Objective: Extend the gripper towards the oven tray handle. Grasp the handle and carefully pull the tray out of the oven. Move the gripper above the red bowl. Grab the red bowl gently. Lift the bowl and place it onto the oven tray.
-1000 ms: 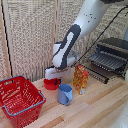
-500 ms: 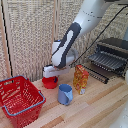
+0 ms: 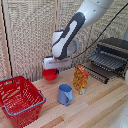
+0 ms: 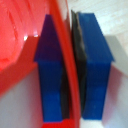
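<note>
The red bowl (image 3: 49, 75) hangs just above the wooden table at the exterior view's middle left, under the white arm. My gripper (image 3: 50, 69) is shut on its rim. In the wrist view the two blue fingers (image 4: 50, 70) pinch the bowl's red rim (image 4: 69, 75) between them, one inside the bowl and one outside. The oven (image 3: 114, 55) stands at the exterior view's right with its door down. The tray (image 3: 107, 61) sticks out of the oven's front. I cannot make out the tray handle.
A large red mesh basket (image 3: 19, 99) sits at the front on the exterior view's left. A blue mug (image 3: 64, 93) and an orange packet (image 3: 80, 78) stand between the bowl and the oven. A reed wall runs behind.
The gripper and the red bowl have risen slightly off the table and shifted a little toward the exterior view's left. The other objects have not moved.
</note>
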